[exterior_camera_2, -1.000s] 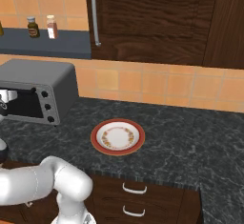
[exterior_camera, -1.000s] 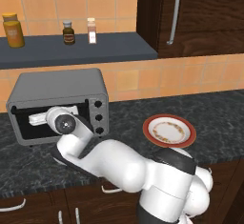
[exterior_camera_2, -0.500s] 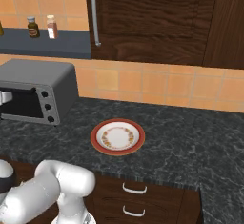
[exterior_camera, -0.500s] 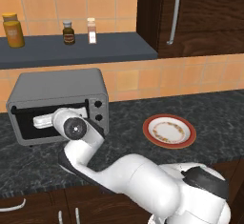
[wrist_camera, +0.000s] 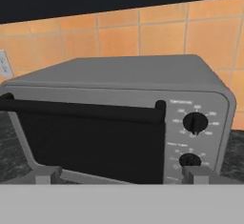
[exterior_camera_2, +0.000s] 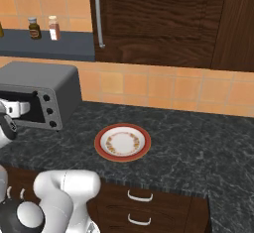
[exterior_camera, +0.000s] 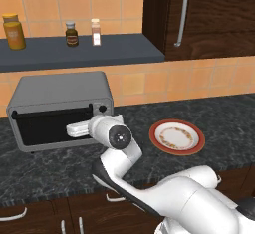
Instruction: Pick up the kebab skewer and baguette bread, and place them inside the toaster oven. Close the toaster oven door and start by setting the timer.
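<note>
Now the tool (wrist_camera: pixel 116 174), jaws wide, faces the toaster oven door (wrist_camera: pixel 90 144).

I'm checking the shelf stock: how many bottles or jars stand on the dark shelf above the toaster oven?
3. A large amber jar at the left end, a small dark bottle further right, and a pale shaker just right of it. More may lie beyond the frame's left edge.

A home kitchen: dark granite counter (exterior_camera: pixel 209 111), orange tiled wall (exterior_camera_2: pixel 163 86), dark wood cabinets (exterior_camera_2: pixel 163 19), and a spice shelf (exterior_camera: pixel 74 54) above the toaster oven (exterior_camera: pixel 60 96).
</note>
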